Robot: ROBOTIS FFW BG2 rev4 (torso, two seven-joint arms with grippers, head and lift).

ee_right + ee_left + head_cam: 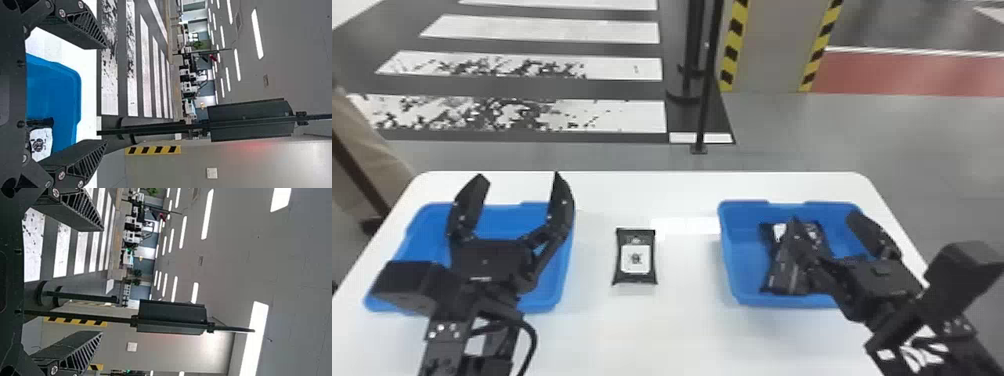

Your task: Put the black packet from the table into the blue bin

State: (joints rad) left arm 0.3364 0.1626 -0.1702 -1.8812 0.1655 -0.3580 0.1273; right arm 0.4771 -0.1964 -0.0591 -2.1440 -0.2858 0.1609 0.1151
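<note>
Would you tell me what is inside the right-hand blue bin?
At least one black packet with a white label lies in the blue bin; the right gripper hides part of the contents, so I can't tell how many.

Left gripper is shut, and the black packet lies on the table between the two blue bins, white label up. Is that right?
Not quite: the left gripper is open, its fingers wide apart in the head view. The black packet does lie on the table between the two blue bins, white label up.
</note>
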